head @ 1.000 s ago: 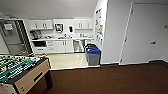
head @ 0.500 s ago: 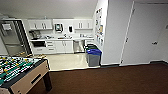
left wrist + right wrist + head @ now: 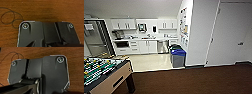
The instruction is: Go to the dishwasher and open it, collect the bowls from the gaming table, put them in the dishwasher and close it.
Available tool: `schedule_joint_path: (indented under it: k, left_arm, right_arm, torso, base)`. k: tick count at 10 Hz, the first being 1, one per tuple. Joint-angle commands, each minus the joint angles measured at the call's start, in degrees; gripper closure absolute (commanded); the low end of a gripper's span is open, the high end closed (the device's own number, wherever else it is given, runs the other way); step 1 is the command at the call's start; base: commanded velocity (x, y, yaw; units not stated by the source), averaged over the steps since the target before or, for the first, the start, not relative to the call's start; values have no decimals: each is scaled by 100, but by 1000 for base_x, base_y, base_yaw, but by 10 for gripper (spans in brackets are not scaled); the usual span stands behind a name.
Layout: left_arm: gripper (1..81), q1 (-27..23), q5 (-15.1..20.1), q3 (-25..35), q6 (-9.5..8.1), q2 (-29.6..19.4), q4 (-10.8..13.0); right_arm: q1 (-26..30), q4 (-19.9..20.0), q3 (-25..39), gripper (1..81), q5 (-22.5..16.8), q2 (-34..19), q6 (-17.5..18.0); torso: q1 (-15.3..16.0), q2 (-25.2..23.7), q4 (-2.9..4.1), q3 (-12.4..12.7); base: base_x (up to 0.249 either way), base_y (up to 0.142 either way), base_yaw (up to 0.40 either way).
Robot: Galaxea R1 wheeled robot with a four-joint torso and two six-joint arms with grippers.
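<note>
The dishwasher (image 3: pixel 163 46), a stainless-steel front, sits under the counter in the white kitchenette at the far end of the room, with its door closed. It is several metres ahead of me, past the brown carpet and a pale tiled floor. The gaming table is in view at the lower left, but no bowls can be made out. Both wrist views look down on brown floor beneath the robot's own dark plate.
A table-football table (image 3: pixel 104 72) stands close at my lower left. A blue-lidded bin (image 3: pixel 178 58) sits by the white wall corner on the way to the kitchenette. A white door (image 3: pixel 231 35) is on the right. A thin dark cable (image 3: pixel 11 17) loops on the floor.
The whole head view has shifted slightly, with the bin drifting a little to the right. The camera moved, and nothing in the room did.
</note>
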Motion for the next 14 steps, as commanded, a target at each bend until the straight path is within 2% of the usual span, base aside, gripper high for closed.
schedule_joint_path:
  k: [1, 5, 14]
  left_arm:
    - [10, -287, 230, -18, -21, -22, -22]
    - [10, -278, 230, -18, -30, -13, -13]
    - [10, -279, 230, -18, -30, 14, 22]
  right_arm:
    - [276, -27, 32, 10, -302, 30, -17]
    - [276, -27, 32, 10, -310, 30, -26]
    - [276, -27, 23, 10, -319, 31, -26]
  torso:
    - [0, 0, 0, 0]
    - [0, 0, 0, 0]
    - [-4, 0, 0, 0]
  base:
    - [115, 78, 0]
    - [115, 69, 0]
    - [131, 0, 0]
